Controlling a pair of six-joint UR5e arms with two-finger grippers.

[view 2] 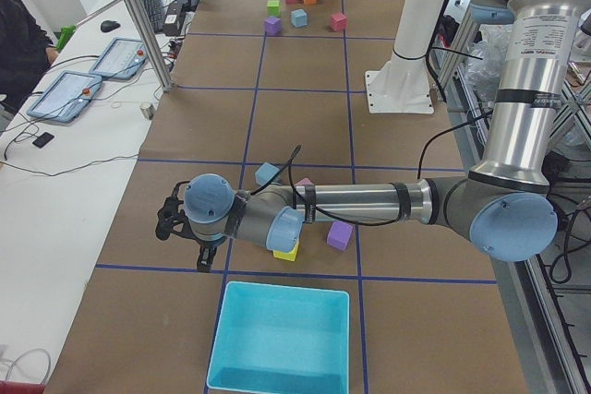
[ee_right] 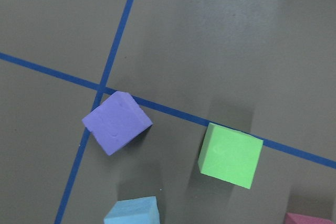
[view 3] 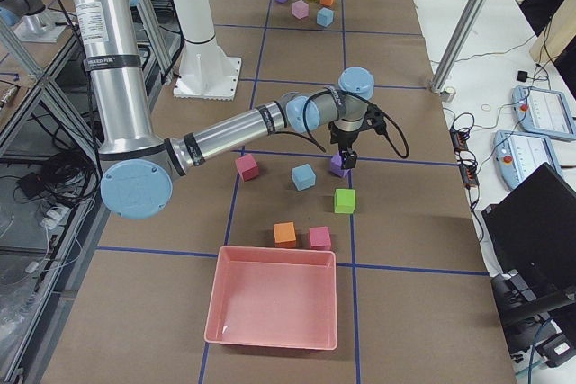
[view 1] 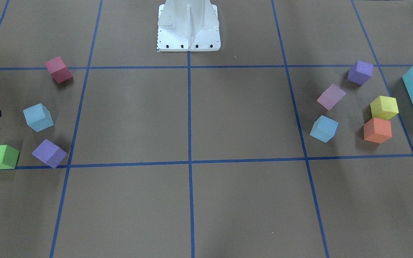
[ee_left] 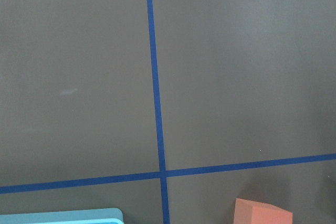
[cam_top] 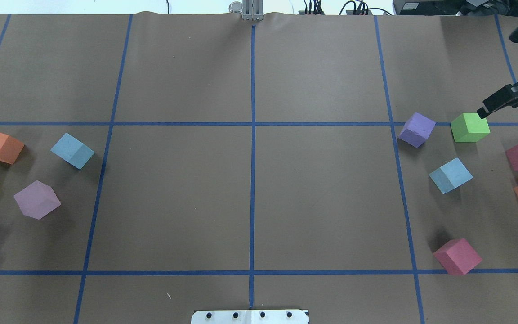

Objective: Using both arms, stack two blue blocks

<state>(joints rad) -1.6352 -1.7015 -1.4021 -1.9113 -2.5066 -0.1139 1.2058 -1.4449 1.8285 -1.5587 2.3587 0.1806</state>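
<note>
Reaching toward blocks | left blue block (cam_top: 72,150) is seen near lilac cube (cam_top: 37,199), right blue block (cam_top: 450,175) near green cube (cam_top: 469,128), neither held | left gripper (view 2: 189,242), right gripper (cam_top: 488,107): opening cannot be told | jaws are best squared to block faces before descent.

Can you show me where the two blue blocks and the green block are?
left-side blue block (cam_top: 73,147): overhead view, on its top face.
right-side blue block (cam_top: 456,172): overhead view, on its top face.
green block (cam_top: 469,127): overhead view, on its middle.
</note>
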